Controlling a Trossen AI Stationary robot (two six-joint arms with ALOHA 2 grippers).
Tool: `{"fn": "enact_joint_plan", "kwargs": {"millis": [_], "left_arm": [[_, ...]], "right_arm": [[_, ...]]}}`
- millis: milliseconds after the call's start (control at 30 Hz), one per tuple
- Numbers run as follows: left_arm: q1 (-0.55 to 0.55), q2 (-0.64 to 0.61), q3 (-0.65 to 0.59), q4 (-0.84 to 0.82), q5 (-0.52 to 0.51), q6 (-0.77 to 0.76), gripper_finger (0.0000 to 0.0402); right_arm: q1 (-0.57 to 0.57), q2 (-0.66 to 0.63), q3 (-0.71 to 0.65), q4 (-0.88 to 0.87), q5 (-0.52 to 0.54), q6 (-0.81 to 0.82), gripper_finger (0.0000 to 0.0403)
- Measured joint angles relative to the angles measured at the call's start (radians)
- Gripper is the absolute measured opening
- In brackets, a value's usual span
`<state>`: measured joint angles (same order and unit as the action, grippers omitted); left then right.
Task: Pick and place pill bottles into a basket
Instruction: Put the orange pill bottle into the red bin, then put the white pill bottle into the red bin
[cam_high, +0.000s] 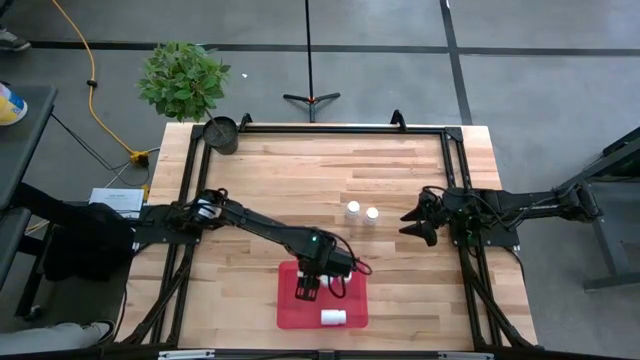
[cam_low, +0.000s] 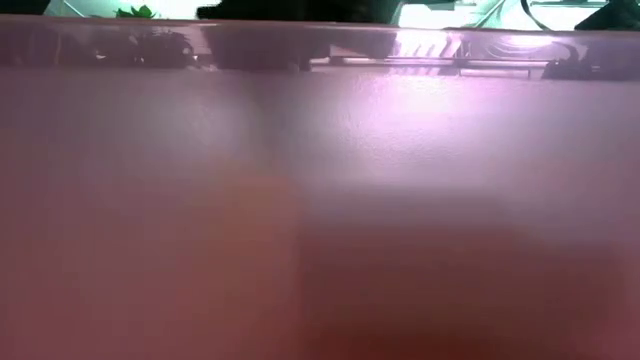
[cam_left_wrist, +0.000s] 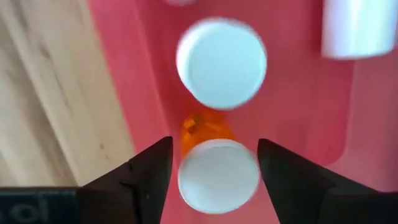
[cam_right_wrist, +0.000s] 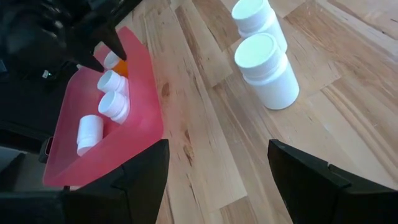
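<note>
The red tray (cam_high: 290, 318) lies at the table's near edge; its wall fills the low view (cam_low: 320, 200). My left gripper (cam_high: 308, 290) points down into it, part open around an orange pill bottle with a white cap (cam_left_wrist: 217, 175). Close by in the tray, two white bottles (cam_right_wrist: 109, 81) (cam_right_wrist: 115, 106) stand upright on their bases. A third (cam_high: 333, 317) lies on its side. Two more white bottles (cam_high: 353, 210) (cam_high: 372, 214) stand on the bare table. My right gripper (cam_high: 420, 222) is open and empty just right of them. My left gripper has the orange bottle between its two fingers (cam_left_wrist: 152, 174), at the white cap (cam_left_wrist: 186, 177) on the bottle's top end. The fingers come from above, pointing down. The bottle is upright inside the tray; whether its base rests on the tray floor, I cannot tell.
A small dark pot (cam_high: 222, 133) with a green plant (cam_high: 183, 78) stands at the table's far left corner. A black frame (cam_high: 330, 128) runs round the table. Bare wood lies between the tray and the two standing bottles.
</note>
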<state>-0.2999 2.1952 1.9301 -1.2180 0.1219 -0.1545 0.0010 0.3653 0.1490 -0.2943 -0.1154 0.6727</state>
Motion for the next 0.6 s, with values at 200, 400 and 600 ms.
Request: {"fn": "enact_joint_plan", "kwargs": {"millis": [200, 400, 600], "left_arm": [[0.017, 0.000, 0.021, -0.007, -0.006, 0.008, 0.0290], [0.035, -0.009, 0.021, -0.017, 0.016, 0.008, 0.0296], [0.053, -0.035, 0.080, -0.044, 0.017, 0.010, 0.0296]], "right_arm": [[0.000, 0.000, 0.000, -0.006, -0.005, -0.008, 0.0263], [0.000, 0.000, 0.000, -0.023, -0.007, -0.019, 0.0263], [0.000, 0.000, 0.000, -0.036, -0.008, -0.021, 0.0264]]}}
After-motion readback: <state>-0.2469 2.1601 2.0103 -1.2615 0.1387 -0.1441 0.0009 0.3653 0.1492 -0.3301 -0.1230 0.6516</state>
